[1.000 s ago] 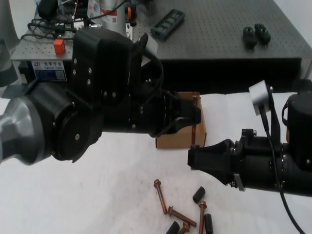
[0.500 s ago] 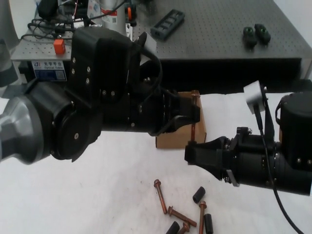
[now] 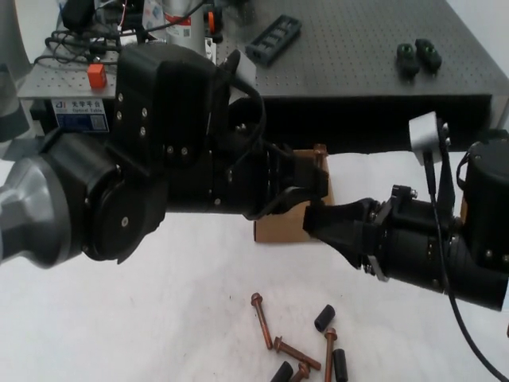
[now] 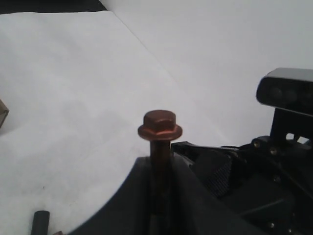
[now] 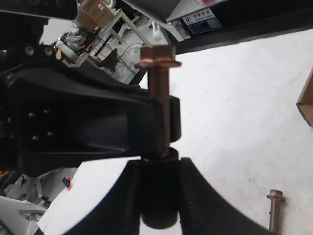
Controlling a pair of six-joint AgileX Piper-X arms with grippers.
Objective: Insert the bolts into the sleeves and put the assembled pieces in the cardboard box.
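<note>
The left end effector is closed on a copper bolt and holds it upright, head on top, in front of the cardboard box. In the left wrist view the bolt stands between the two dark fingers, its shaft clamped and its hexagonal head clear above them.

The right end effector sits just below and to the right of the left one, and its fingers grip a black sleeve. In the right wrist view that sleeve stands upright between the fingers, and the lower end of the bolt meets the sleeve's top opening. How far the bolt has entered cannot be told. A corner of the cardboard box shows at the edge of that view.

The counter is covered by a white cloth. Near the front edge lie loose bolts and black sleeves in a small cluster, well apart from the box. One loose bolt also shows in the right wrist view, lying on the cloth.
</note>
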